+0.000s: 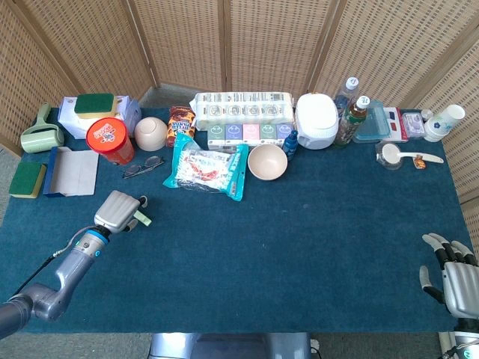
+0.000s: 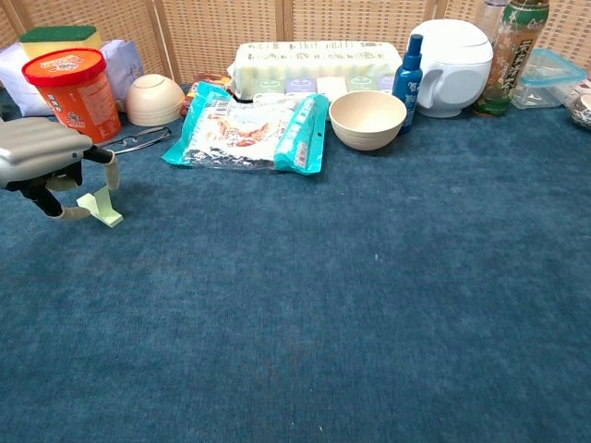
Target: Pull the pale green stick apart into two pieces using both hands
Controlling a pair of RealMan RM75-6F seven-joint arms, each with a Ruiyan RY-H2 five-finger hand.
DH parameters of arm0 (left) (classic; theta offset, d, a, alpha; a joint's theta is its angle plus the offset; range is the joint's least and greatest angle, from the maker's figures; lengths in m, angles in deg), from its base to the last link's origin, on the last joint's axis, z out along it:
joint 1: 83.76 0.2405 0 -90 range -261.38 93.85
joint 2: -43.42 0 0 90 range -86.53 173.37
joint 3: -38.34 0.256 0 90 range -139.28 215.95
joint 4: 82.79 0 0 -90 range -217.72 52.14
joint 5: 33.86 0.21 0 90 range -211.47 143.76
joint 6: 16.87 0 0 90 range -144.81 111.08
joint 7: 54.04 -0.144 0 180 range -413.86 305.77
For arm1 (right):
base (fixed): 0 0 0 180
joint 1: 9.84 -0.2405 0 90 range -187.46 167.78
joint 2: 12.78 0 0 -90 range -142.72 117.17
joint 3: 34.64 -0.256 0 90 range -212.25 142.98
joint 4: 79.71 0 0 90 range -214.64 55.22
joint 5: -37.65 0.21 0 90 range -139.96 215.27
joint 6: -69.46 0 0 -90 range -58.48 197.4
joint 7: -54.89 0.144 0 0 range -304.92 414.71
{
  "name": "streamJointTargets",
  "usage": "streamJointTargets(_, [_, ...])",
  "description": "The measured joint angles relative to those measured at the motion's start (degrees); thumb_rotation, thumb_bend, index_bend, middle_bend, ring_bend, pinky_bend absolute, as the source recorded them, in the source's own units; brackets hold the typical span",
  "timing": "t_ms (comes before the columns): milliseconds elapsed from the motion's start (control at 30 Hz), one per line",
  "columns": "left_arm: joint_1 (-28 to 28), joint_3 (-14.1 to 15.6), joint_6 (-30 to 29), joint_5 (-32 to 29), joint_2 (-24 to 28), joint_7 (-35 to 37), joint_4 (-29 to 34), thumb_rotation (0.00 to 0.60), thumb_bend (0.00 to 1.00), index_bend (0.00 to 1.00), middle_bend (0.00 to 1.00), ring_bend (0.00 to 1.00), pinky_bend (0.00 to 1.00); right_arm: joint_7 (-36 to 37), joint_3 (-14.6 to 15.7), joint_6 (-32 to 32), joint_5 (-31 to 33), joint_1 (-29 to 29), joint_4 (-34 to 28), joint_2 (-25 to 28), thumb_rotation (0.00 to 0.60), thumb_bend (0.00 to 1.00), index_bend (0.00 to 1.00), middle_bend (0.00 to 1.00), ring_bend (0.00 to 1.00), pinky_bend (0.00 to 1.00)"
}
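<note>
Pale green stick (image 2: pixel 101 208) lies on the blue tabletop (image 2: pixel 369 295) under the left hand (image 2: pixel 42 159), whose fingers curl around it without a clear grasp; right hand (image 1: pixel 455 275) rests released, fingers apart.

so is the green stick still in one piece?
Looks whole: the pale green stick lies on the table, bent but joined, left hand over it; grip unclear.

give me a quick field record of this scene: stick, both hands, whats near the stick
stick: pale green stick lies on the blue table cloth, far left side
left hand: left hand over the stick, fingers curled down around its end; firm grip cannot be told
right hand: right hand at the near right corner, fingers apart, holding nothing, far from the stick
nearby: glasses and red tub behind the stick
stage: stick in one piece
</note>
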Motion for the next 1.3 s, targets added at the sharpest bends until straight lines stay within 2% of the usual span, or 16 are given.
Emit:
streamJointTargets(767, [0.17, 1.09, -1.24, -0.03, -1.01, -1.75, -0.29, 0.600, 0.27, 0.37, 0.96, 0.93, 0.90, 1.67, 0.14, -0.47, -0.12, 0.91, 1.10, -0.58, 0.600, 0.52, 0.20, 0.23, 0.29, 0.17])
streamJointTargets(1300, [-0.45, -0.11, -2.05, -1.11, -3.42, -4.51, -1.47, 0.600, 0.27, 0.36, 0.96, 0.93, 0.90, 2.75, 0.22, -0.67, 0.07, 1.50, 1.77, -0.72, 0.600, 0.52, 0.20, 0.23, 0.29, 0.17])
